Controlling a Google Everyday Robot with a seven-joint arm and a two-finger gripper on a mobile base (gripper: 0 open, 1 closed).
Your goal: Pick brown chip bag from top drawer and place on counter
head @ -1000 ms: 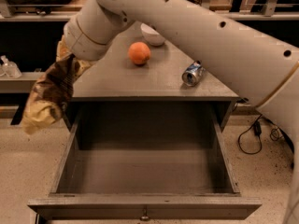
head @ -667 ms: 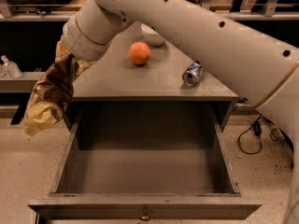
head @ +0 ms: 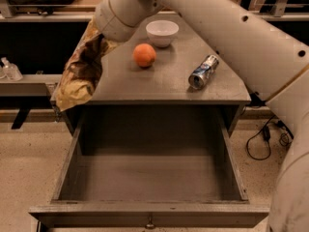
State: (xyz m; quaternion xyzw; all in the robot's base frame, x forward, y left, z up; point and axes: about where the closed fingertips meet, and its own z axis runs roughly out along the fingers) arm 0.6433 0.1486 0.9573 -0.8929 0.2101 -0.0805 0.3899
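Note:
The brown chip bag (head: 81, 75), crumpled dark brown with pale tan ends, hangs from my gripper (head: 98, 36) over the left edge of the counter (head: 159, 86). The gripper sits at the end of the white arm that reaches in from the right, above the counter's left side; its fingers are mostly hidden behind the wrist and the bag's top. The bag's lower end dangles past the counter's left front corner. The top drawer (head: 149, 214) is pulled fully open below, and nothing lies inside it.
On the counter stand a white bowl (head: 162, 32) at the back, an orange (head: 144, 55) in the middle and a soda can (head: 203, 71) lying on its side at the right. A cable (head: 260, 141) lies on the floor at the right.
The gripper has carried the bag up and to the right, from beside the cabinet's left side to over the counter's left edge. The bowl is now uncovered by the arm.

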